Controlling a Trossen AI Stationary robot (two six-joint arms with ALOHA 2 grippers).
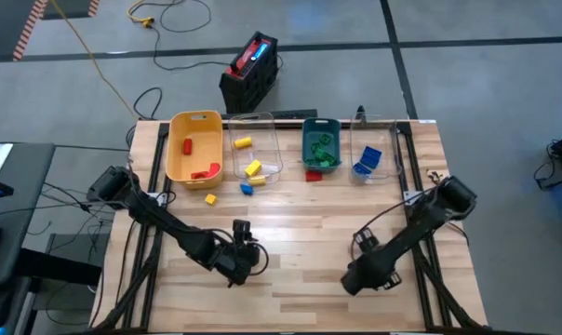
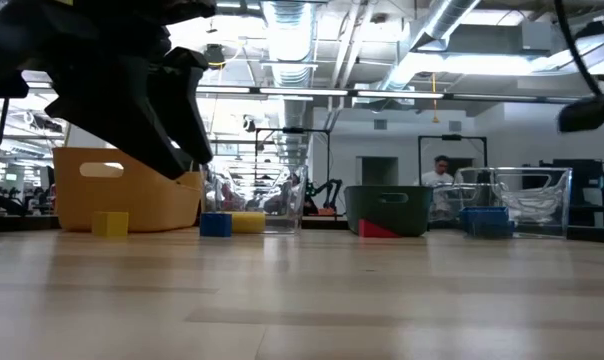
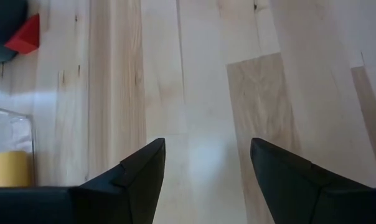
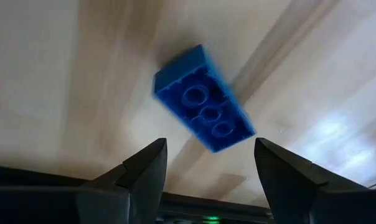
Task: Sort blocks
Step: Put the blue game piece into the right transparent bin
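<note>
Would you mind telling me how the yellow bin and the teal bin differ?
The yellow bin holds red blocks; the teal bin holds green blocks. The yellow bin looks wider than the teal bin. A red block lies at the teal bin's front; a yellow block lies apart before the yellow bin. Both are open-topped and stand in one row.

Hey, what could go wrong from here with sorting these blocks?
1. The blue brick lies skewed ahead of the open right claw; closing on its corners may twist it or flick it away.
2. The red block sits right by the teal bin, so a finger may hit the wall.
The left claw waits open over bare wood.
</note>
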